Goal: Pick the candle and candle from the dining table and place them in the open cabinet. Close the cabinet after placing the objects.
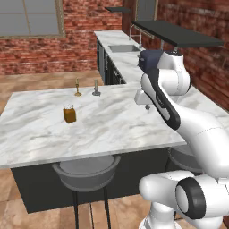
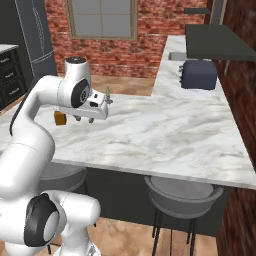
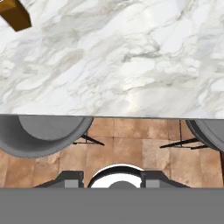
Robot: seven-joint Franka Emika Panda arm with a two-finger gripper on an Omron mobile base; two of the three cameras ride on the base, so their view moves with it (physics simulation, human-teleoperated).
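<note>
Hand (image 2: 85, 119) above tabletop (image 2: 165, 130), fingertips half hidden; I cannot tell its opening. Both candles (image 1: 78, 88) (image 1: 95, 88) stand beyond it.

Looked like a home kitchen: brick walls (image 1: 36, 53), marble island (image 1: 112, 129), sink (image 1: 123, 48), toaster (image 2: 199, 74), bar stools (image 1: 86, 173).

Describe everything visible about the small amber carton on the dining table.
The carton is a small upright box with amber-orange sides and a paler, slightly peaked top. It looks like smooth card. It stands on the white, grey-veined marble of the dining table, nearer the table's front edge than the two candles, apart from both. Nothing touches it but the tabletop. In the hand view a corner of it shows at the upper left. Any print is too small to read.
</note>
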